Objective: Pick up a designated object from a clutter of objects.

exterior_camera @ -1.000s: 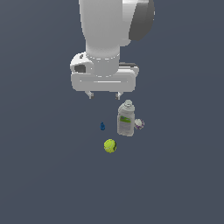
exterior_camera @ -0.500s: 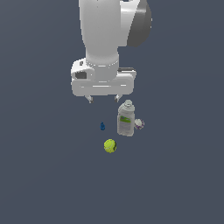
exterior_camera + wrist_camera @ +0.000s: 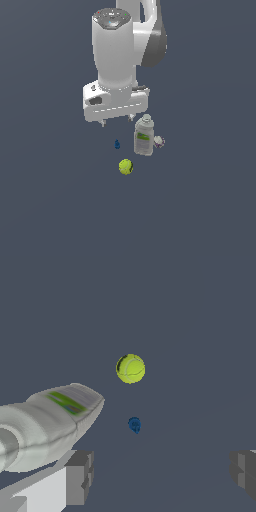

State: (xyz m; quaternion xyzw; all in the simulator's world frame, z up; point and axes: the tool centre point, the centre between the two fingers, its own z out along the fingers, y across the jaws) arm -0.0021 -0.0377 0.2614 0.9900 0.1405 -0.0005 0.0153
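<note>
Wrist view: the tiny dark-blue object [image 3: 134, 424] sits alone on the dark floor [image 3: 190, 321], framed between the two grey fingertips [image 3: 80, 476] of the gripper [image 3: 162, 476], whose jaws stand wide apart with nothing between them. Beyond it lies the yellow-green tennis ball [image 3: 130, 368], well apart from the target. The grey bottle [image 3: 47, 423] with its green label crowds one side of the frame, close to one finger.

Seen from the exterior view, the gripper [image 3: 118, 121] hangs above the clutter, its short fingers pointing down and clear of everything. The blue object [image 3: 117, 144] stands just to the exterior view's left of the upright bottle [image 3: 144, 136], apart from it, with the tennis ball [image 3: 125, 166] nearer the camera. A small white-purple item [image 3: 159, 142] rests against or just beside the bottle's far side; the render is too coarse to tell if they touch.

The step in hand appears to be the approach: the arm is lined up over the target but not yet down on it. The next move calls for a straight descent, keeping the finger nearest the bottle from clipping it, then closing on a very small piece. The bottle is the only container; its contents cannot be seen.
</note>
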